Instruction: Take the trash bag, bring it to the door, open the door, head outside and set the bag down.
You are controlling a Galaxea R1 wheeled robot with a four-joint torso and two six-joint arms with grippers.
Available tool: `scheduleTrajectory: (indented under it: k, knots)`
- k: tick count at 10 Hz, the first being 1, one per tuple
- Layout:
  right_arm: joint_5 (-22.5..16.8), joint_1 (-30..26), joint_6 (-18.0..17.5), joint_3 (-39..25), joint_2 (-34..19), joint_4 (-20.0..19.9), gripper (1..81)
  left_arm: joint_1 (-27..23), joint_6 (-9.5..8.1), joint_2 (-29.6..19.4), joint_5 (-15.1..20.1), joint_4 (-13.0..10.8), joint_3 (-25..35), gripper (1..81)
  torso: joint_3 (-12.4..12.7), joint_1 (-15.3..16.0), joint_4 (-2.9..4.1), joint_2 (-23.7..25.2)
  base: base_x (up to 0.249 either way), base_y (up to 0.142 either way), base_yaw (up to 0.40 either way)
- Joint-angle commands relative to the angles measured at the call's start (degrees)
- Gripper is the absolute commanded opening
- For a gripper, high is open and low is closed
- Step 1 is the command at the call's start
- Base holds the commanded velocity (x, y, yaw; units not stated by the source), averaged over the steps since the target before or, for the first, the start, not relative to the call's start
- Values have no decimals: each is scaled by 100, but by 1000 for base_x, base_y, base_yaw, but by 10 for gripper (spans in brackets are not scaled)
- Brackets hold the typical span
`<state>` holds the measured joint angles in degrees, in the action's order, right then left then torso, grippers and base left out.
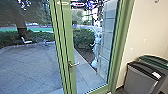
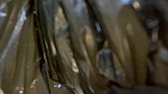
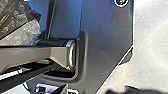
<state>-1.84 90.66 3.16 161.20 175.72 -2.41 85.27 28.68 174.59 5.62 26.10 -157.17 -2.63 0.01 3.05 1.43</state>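
A green-framed glass door (image 1: 68, 45) stands before me in the head view, with a metal lever handle (image 1: 73, 65) on its frame. Whether the door is fully closed I cannot tell. Folds of the shiny, see-through trash bag (image 2: 87, 50) lie right against the camera in the left wrist view, with dark and pale contents behind the plastic. Crinkled dark and clear plastic of the bag (image 3: 18, 20) shows at a corner of the right wrist view, beside the robot's own plate and bar. How either gripper stands is hidden.
Grey bins, one with a black lid (image 1: 141, 77) and one with a green lid (image 1: 155, 61), stand by the cream wall (image 1: 142, 27) right of the door. Beyond the glass lie a paved yard (image 1: 30, 67), a hedge (image 1: 83, 38), a white chair (image 1: 25, 40) and a tree trunk.
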Motion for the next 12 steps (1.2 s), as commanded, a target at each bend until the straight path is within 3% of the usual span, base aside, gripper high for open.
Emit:
scheduleTrajectory:
  k: [1, 12]
  knots:
    - [-352, -192, 45, -28, 36, 57, 811, -252, 67, 15, 440, -26, 37, 10, 0, 0, 0, 0, 162, 0, 0]
    - [-361, -228, 45, -28, 36, 66, 811, -252, 119, 23, 440, -26, 37, 10, 0, -1, 0, 0, 147, 0, 0]
